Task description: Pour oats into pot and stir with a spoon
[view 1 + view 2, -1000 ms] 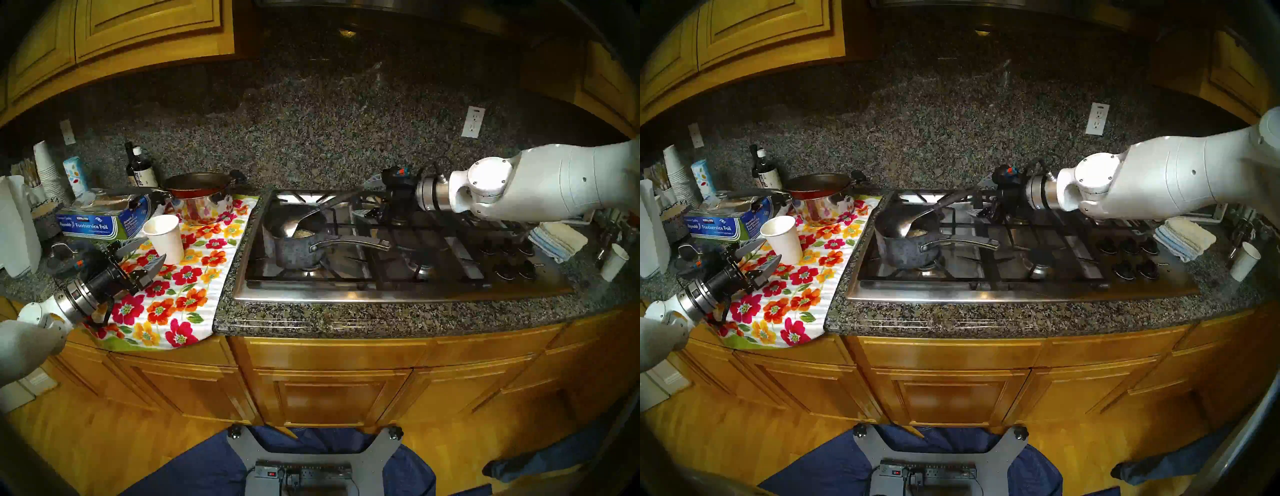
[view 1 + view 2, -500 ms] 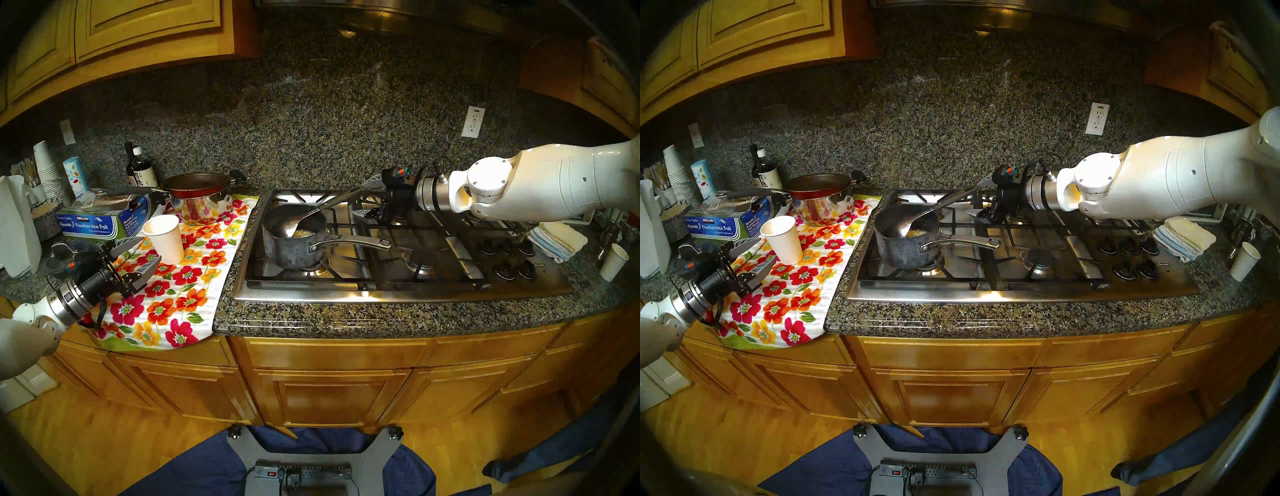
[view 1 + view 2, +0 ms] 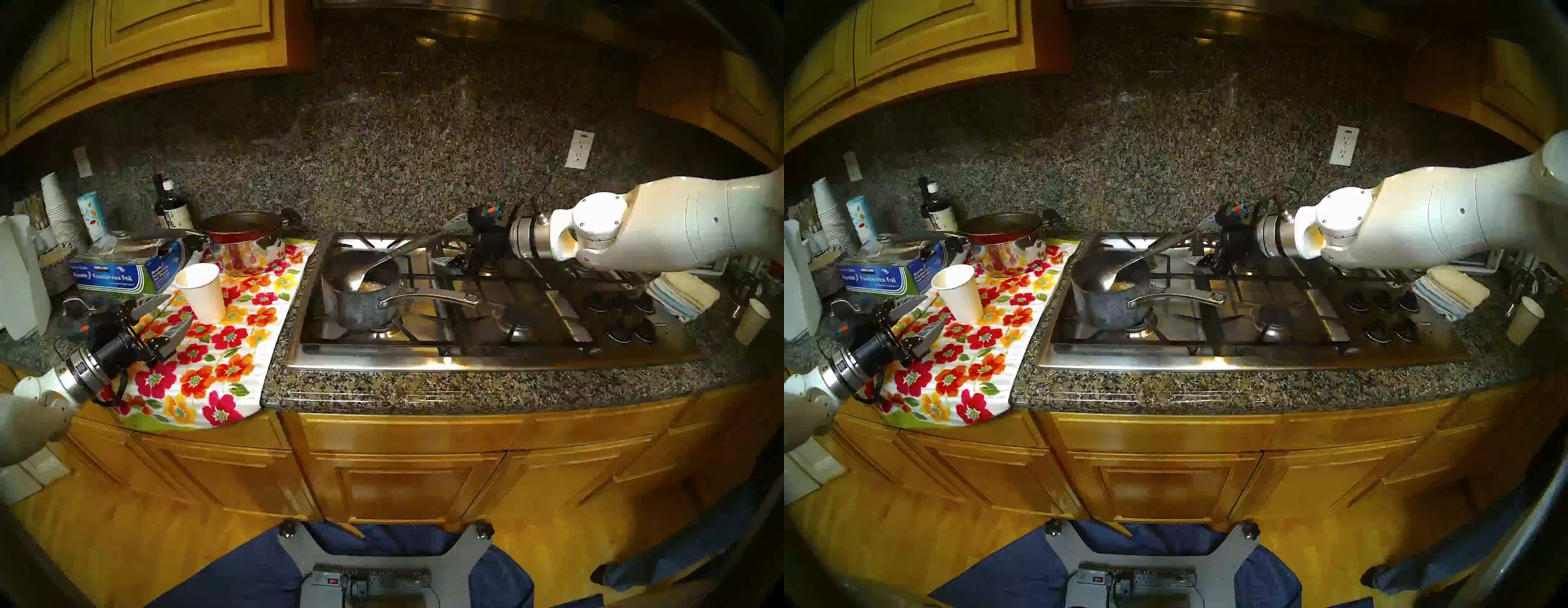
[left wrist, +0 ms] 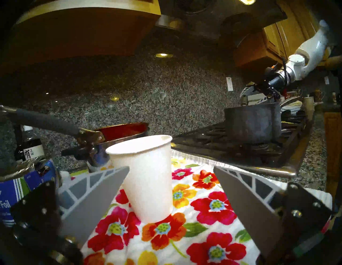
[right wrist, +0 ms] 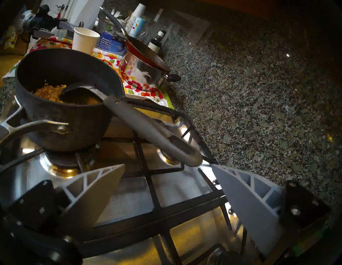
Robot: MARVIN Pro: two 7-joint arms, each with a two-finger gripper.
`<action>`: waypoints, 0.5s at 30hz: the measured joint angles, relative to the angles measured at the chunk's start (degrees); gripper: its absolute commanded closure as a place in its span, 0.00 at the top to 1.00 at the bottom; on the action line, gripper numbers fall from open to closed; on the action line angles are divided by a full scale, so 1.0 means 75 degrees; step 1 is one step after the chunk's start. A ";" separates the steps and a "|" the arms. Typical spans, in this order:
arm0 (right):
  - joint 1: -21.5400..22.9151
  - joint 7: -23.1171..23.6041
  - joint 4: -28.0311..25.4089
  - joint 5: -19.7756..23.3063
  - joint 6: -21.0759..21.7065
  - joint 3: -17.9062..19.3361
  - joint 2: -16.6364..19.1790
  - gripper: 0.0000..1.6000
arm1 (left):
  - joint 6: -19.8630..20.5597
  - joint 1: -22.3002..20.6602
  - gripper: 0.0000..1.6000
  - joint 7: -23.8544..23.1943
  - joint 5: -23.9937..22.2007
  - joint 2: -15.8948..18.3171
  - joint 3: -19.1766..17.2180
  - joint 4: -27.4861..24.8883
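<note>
Your left claw (image 3: 169, 312) sits level over the floral towel (image 3: 237, 361), jaws spread wide and empty, paper cup (image 4: 148, 177) just ahead. Your right claw (image 5: 167, 169) gapes empty just behind the spoon (image 5: 148, 129) handle's end. Spoon leans in the saucepan (image 3: 360, 297) on the stove's front-left burner, bowl among the oats (image 5: 50, 92).

One grey pot (image 3: 360, 293), one spoon (image 3: 373, 265), one steel pot (image 3: 248, 254) under one red pan (image 3: 242, 225). Two loose paper cups (image 3: 201, 291) (image 3: 753, 320), one cup stack (image 3: 57, 208). Two dark bottles (image 3: 172, 208), one foil box (image 3: 123, 271).

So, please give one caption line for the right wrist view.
Open right gripper just short of the spoon, which rests in the pot of oats on the stove.
</note>
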 measured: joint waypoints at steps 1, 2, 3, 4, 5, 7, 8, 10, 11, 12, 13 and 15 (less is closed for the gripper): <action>0.0000 0.0000 0.0000 0.0000 0.0000 0.0000 0.0000 1.00 | 0.0031 -0.0017 1.00 0.0062 0.0008 0.0000 0.0008 -0.0006; 0.0000 0.0000 0.0000 0.0000 0.0000 -0.0001 0.0000 1.00 | 0.0099 -0.0044 1.00 0.0139 0.0020 0.0000 0.0019 -0.0011; 0.0000 0.0000 0.0000 0.0000 0.0000 -0.0001 0.0000 1.00 | 0.0156 -0.0065 1.00 0.0185 0.0029 0.0000 0.0026 -0.0013; 0.0000 0.0000 0.0000 0.0002 0.0000 -0.0001 0.0000 1.00 | 0.0263 -0.0104 1.00 0.0265 0.0043 -0.0003 0.0039 -0.0015; 0.0000 0.0000 0.0000 0.0002 0.0000 -0.0001 0.0000 1.00 | 0.0306 -0.0121 1.00 0.0293 0.0050 -0.0005 0.0044 -0.0015; 0.0000 0.0000 0.0000 0.0002 0.0000 -0.0002 -0.0001 1.00 | 0.0489 -0.0199 1.00 0.0402 0.0092 -0.0017 0.0065 -0.0015; 0.0000 0.0000 0.0000 0.0002 0.0000 -0.0002 -0.0001 1.00 | 0.0575 -0.0239 1.00 0.0447 0.0120 -0.0027 0.0076 -0.0015; 0.0000 0.0000 0.0000 0.0003 0.0000 -0.0002 -0.0001 1.00 | 0.0729 -0.0324 1.00 0.0530 0.0191 -0.0052 0.0096 -0.0014; 0.0000 0.0000 0.0000 0.0003 0.0000 -0.0002 -0.0002 1.00 | 0.0792 -0.0364 1.00 0.0560 0.0231 -0.0070 0.0103 -0.0012; 0.0000 0.0000 0.0000 0.0003 0.0000 -0.0002 -0.0002 1.00 | 0.0855 -0.0404 1.00 0.0590 0.0271 -0.0088 0.0110 -0.0009; 0.0000 0.0000 0.0000 0.0003 0.0000 -0.0003 -0.0002 1.00 | 0.0932 -0.0463 1.00 0.0628 0.0328 -0.0123 0.0121 -0.0006; 0.0000 0.0000 0.0000 0.0003 0.0000 -0.0003 -0.0002 1.00 | 0.1046 -0.0560 1.00 0.0680 0.0429 -0.0191 0.0139 -0.0004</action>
